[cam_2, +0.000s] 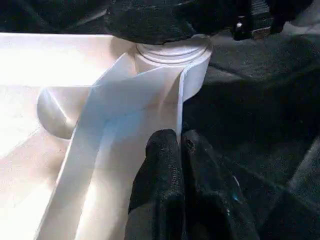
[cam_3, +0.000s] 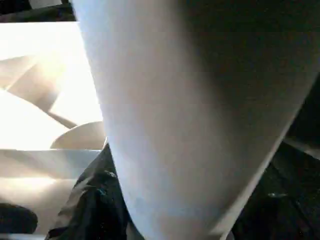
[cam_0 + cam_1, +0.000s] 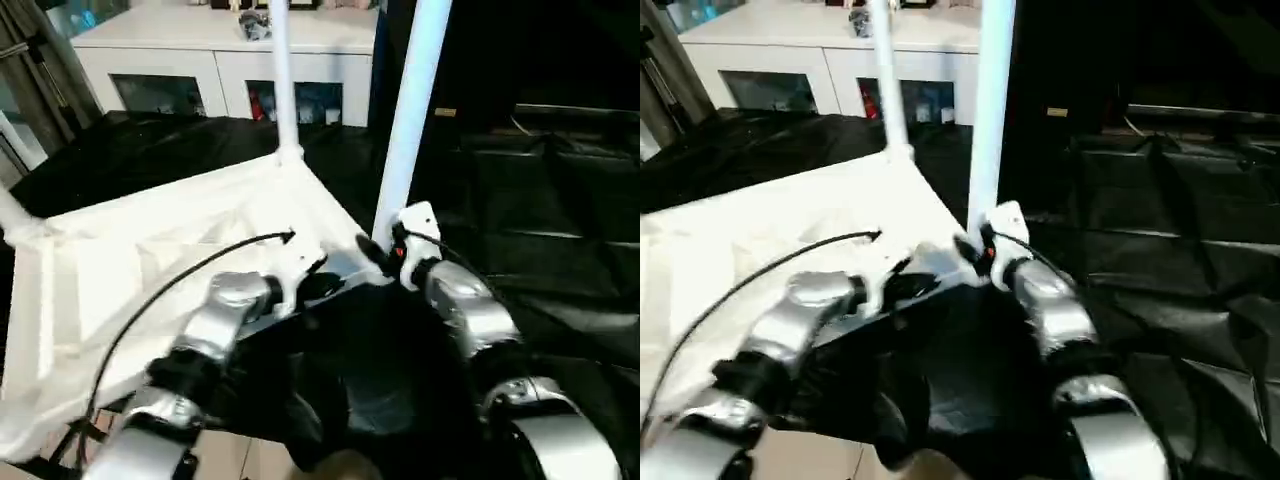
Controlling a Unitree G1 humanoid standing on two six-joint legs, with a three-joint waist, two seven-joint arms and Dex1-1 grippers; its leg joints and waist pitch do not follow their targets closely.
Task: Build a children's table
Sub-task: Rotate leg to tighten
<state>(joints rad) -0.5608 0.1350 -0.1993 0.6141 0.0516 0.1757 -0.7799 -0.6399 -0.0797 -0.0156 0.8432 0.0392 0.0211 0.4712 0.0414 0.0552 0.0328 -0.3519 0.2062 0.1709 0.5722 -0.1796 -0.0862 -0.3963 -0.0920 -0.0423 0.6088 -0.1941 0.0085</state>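
Pincer on the right point(image 3: 385, 250) clamped on the near leg point(image 3: 410, 110) standing in the tabletop's point(image 3: 150, 250) corner socket point(image 1: 172, 55), left pincer point(image 1: 180, 145) pinching the rim: hold steady, push straight down.

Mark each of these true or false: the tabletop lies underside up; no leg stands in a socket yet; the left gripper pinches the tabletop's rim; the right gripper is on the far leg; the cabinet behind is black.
1. The tabletop lies underside up. True.
2. No leg stands in a socket. False: a far leg and a near leg stand upright at its corners.
3. The left gripper pinches the tabletop's rim. True.
4. The right gripper is on the far leg. False: it is at the near leg's base.
5. The cabinet is black. False: white.
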